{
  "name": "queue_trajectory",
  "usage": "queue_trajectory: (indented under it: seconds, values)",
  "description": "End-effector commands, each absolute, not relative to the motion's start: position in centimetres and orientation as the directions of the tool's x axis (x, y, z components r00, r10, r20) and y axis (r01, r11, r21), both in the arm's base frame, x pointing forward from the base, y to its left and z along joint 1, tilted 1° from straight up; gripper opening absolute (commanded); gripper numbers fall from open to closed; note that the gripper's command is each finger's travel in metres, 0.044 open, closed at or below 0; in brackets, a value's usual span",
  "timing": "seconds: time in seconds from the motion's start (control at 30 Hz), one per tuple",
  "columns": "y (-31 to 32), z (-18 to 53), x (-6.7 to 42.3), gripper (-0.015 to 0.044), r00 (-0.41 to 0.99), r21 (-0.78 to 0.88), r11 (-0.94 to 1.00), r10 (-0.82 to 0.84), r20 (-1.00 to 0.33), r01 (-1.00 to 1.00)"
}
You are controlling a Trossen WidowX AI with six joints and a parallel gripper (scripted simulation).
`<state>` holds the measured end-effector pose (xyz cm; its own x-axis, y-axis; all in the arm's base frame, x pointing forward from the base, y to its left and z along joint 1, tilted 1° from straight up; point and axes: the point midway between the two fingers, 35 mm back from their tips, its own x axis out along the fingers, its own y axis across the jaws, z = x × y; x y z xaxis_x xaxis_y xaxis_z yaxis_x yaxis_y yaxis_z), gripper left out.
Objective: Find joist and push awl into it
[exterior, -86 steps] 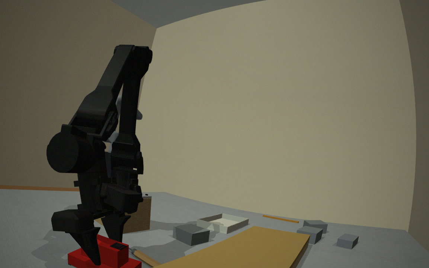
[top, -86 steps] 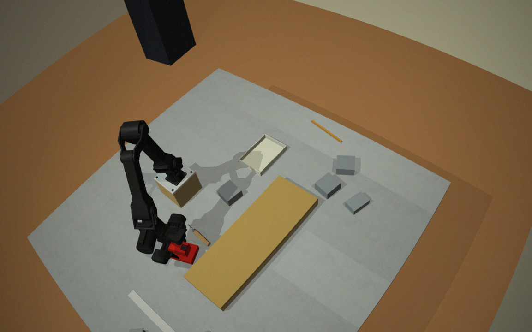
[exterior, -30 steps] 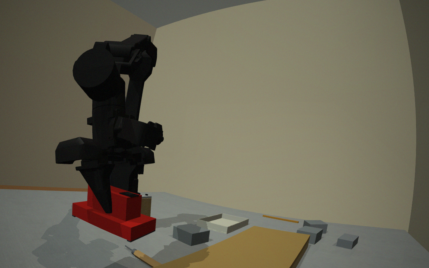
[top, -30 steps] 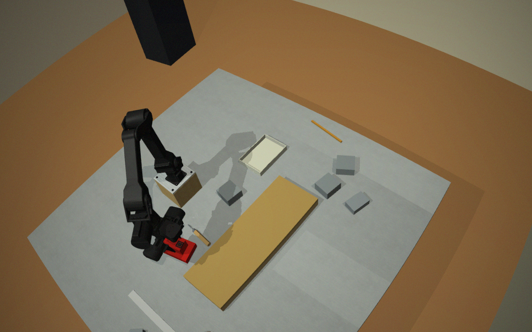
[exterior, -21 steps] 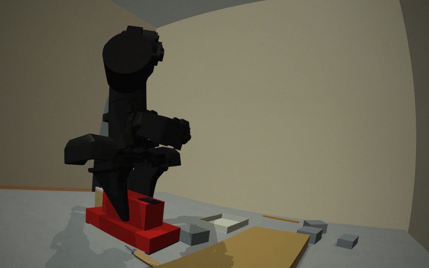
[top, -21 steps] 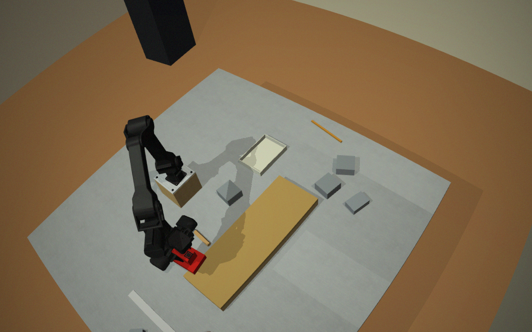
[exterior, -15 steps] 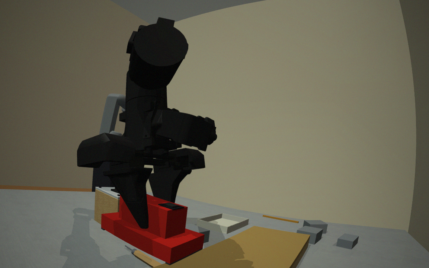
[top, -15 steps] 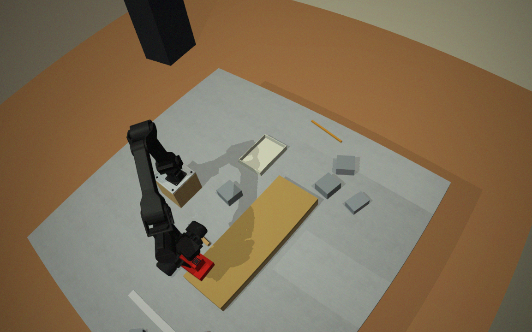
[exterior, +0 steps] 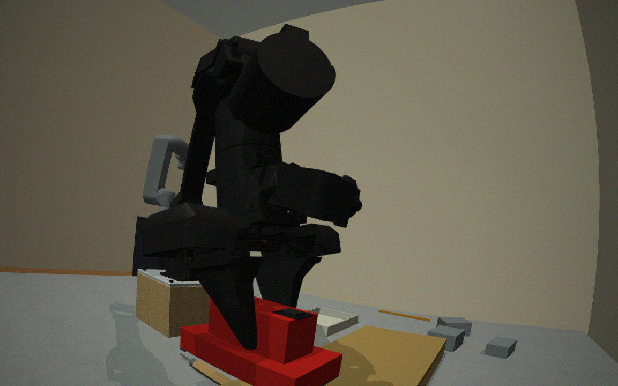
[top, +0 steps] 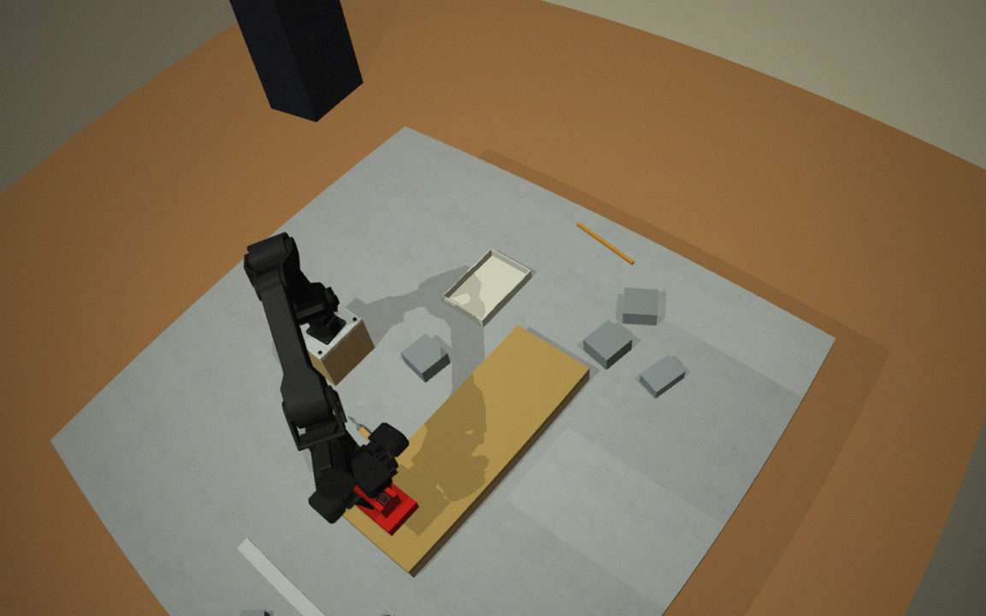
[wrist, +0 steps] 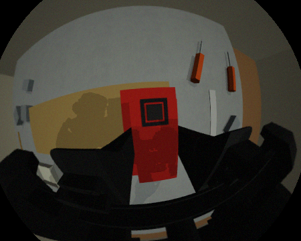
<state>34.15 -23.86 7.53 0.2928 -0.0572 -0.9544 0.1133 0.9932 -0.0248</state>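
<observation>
A: Black parallel-jaw gripper (exterior: 248, 331) is clamped on the raised block of the red stepped stud finder (exterior: 272, 348) — looks rigid, blocky, no give.

B: Position?

A: At the near end of the tan flat floor panel (top: 496, 413) — hold the block, not the base.

Arm (top: 293, 359) folded forward, end effector (exterior: 265, 331) pointing down, clamped on object

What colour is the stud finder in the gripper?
Red, with a small black square window on top; the stud finder shows best in the exterior view.
</observation>
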Motion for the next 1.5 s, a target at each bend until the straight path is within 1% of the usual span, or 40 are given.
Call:
queue_trajectory:
  seconds: [0.0, 0.63, 1.2, 1.47]
  values:
    - [-23.9, 6.8, 34.2, 0.0000, 0.292, -0.026, 0.993, -0.060, -0.954, 0.119]
    - [-24.0, 2.5, 34.2, 0.0000, 0.292, -0.026, 0.993, -0.060, -0.954, 0.119]
    - [-24.0, 0.6, 34.2, 0.0000, 0.292, -0.026, 0.993, -0.060, -0.955, 0.119]
    - [-22.4, 0.5, 34.4, 0.0000, 0.292, -0.024, 0.993, -0.058, -0.955, 0.119]
